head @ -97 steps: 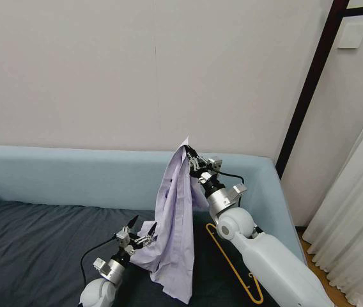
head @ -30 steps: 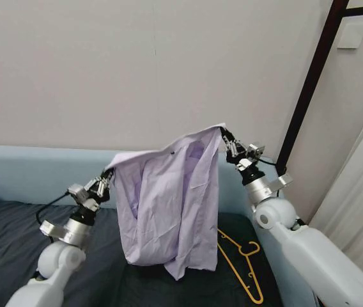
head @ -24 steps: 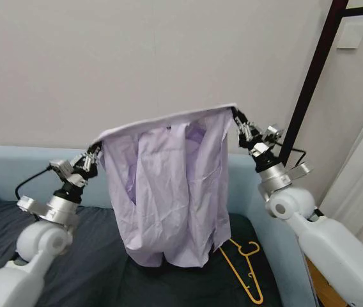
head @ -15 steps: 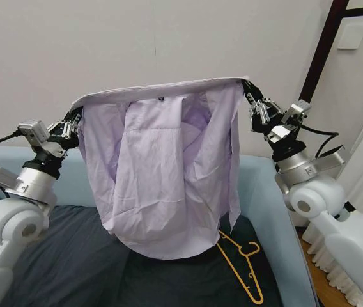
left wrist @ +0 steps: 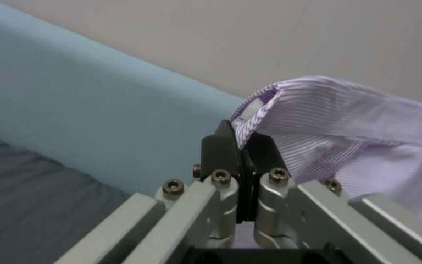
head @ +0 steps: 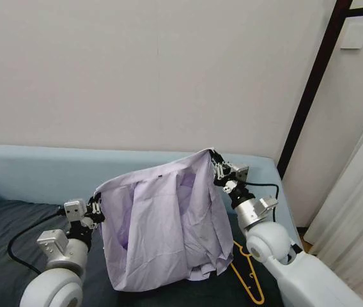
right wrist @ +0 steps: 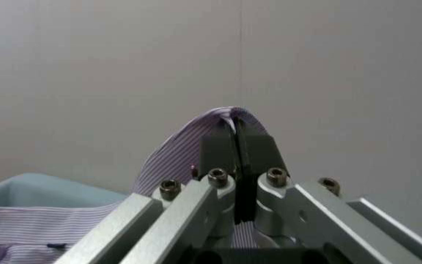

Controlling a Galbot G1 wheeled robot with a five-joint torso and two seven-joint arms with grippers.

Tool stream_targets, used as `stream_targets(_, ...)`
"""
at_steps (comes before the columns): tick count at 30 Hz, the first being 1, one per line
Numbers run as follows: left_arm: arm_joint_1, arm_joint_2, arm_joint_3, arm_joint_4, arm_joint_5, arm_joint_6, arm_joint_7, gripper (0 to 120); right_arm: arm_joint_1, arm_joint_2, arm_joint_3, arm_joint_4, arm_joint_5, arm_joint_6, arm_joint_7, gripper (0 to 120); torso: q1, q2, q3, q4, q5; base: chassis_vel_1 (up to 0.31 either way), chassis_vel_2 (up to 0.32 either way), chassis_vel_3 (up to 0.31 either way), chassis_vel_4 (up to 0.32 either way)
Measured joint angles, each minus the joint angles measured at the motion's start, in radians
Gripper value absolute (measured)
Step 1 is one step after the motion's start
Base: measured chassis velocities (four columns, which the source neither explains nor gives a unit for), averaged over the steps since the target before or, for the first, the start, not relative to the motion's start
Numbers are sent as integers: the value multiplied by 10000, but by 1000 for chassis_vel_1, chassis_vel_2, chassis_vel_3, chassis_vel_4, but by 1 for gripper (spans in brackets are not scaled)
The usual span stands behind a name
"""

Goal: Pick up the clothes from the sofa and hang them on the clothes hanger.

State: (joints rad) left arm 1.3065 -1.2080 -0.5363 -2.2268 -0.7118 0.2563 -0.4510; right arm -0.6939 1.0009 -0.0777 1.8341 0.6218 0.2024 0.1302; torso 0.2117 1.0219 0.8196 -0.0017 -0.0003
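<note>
A lilac striped shirt [head: 162, 224] hangs spread between my two grippers above the sofa seat, its hem bunched near the cushion. My left gripper [head: 95, 203] is shut on the shirt's left top corner [left wrist: 259, 104], low beside the sofa back. My right gripper [head: 215, 161] is shut on the right top corner [right wrist: 229, 114], a little higher. A yellow clothes hanger [head: 248, 275] lies on the dark seat at the right, partly hidden by the shirt and my right arm.
The light blue sofa back [head: 34, 173] runs across the view above a dark grey seat [head: 9, 236]. A dark vertical pole [head: 309, 89] stands at the right, with a white curtain [head: 354, 243] beside it. A plain wall is behind.
Both grippers have come down from their earlier lift with the shirt still stretched between them; its hem now reaches the seat. Earlier the left gripper had moved out to the left, spreading the shirt.
</note>
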Motion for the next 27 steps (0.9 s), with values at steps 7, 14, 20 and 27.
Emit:
stream_targets(7, -491, 268, -358, -414, -932, -458, -284, 0, 680, -283, -190, -330, 1225, 987, -709, 0, 1, 0, 0, 6, -3, 0, 0, 0, 0)
stream_targets(14, -1128, 3082, -1711, -1425, -2813, -1275, -229, 0, 1692, -1198, 11, 513, 3293, 1245, -898, 0, 1, 0, -1, 4, -1, 0, 0, 0, 0)
stream_targets(20, -1001, 2962, -2304, -2202, -2461, -543, -585, 0, 1264, -1301, 480, 2345, 3232, 242, 143, 0, 0, 1, -2, 2, -3, 0, 0, 0, 0)
stream_targets(27, 97, 812, -1534, -1865, -371, -94, -698, 0, -180, -286, 136, 1597, 1442, -281, 1090, 0, 0, 0, -1, 10, -2, 0, 0, 0, 0)
